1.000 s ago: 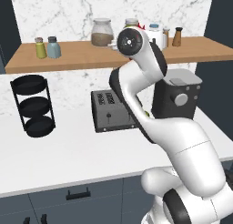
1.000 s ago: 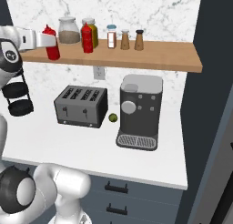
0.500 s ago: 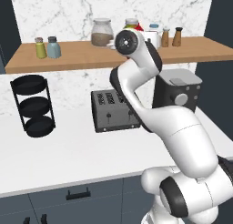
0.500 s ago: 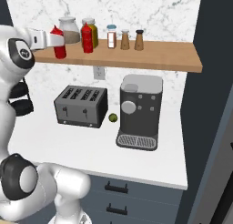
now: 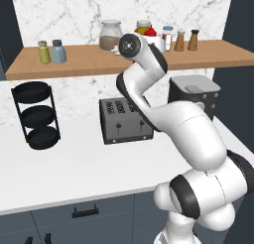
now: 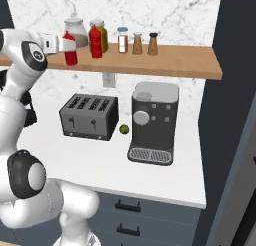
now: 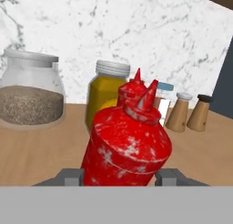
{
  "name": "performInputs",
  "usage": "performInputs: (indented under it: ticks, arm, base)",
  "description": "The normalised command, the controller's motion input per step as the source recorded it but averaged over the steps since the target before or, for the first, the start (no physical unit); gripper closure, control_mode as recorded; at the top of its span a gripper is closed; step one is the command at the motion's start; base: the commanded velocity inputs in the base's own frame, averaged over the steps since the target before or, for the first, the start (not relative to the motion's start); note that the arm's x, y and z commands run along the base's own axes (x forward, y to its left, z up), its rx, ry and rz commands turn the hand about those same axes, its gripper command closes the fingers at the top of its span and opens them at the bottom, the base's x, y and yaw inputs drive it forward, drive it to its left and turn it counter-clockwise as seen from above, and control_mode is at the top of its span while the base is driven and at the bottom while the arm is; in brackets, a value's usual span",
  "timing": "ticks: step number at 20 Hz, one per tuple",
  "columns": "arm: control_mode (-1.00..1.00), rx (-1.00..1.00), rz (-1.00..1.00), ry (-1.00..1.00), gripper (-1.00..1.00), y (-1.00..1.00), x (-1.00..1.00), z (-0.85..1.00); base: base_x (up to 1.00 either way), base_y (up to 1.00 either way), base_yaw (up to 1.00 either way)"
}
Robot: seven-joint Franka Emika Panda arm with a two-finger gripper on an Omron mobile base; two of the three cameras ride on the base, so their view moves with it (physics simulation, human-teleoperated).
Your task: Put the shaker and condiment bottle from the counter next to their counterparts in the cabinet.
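My gripper [image 6: 69, 49] is shut on the condiment bottle [image 6: 70, 50], a red squeeze bottle held roughly upright over the left part of the cabinet shelf [image 6: 175, 65]. In the hand view the condiment bottle [image 7: 127, 148] sits between my gripper's [image 7: 119, 175] two fingertips. The taller red bottle [image 7: 132, 87] stands just behind it, next to a yellow jar [image 7: 105, 93]. That taller bottle [image 6: 95, 42] is a short way to the right of the held one. At the shelf's far left, the pale blue-grey shaker [image 5: 58, 51] stands beside the yellow-green shaker [image 5: 44, 52].
Also on the shelf [image 5: 89, 64] are a glass jar [image 6: 75, 30] of brown grains, a blue-capped shaker [image 6: 122, 40] and two brown spice shakers [image 6: 145, 44]. Below it on the counter are a toaster [image 6: 90, 117], a coffee machine [image 6: 154, 122], a lime [image 6: 123, 129] and a black round rack [image 5: 37, 114].
My gripper has carried the condiment bottle rightward along the shelf, closer to the taller red bottle. The arm has swung with it. Nothing else moved.
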Motion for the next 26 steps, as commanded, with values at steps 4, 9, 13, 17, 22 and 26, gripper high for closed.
performInputs:
  ticks: [4, 9, 13, 17, 22, 26]
  arm:
    - [-1.0, 0.0, 0.0, 0.0, 1.0, 0.01, 0.41, 0.0]
    - [-1.0, 0.0, 0.0, 0.0, 1.0, 0.0, 0.29, 0.0]
    - [-1.0, 0.0, 0.01, 0.0, 1.0, 0.0, 0.29, -0.18]
    - [-1.0, -0.03, 0.02, 0.0, 1.0, 0.0, 0.22, -0.24]
    - [-1.0, -0.05, 0.01, 0.0, 1.0, 0.0, 0.22, -0.21]
    - [-1.0, -0.01, 0.0, 0.0, 1.0, 0.0, 0.21, -0.1]
  base:
    - [0.0, 0.0, 0.0]
    - [0.0, 0.0, 0.0]
    - [0.0, 0.0, 0.0]
    - [0.0, 0.0, 0.0]
    - [0.0, 0.0, 0.0]
    - [0.0, 0.0, 0.0]
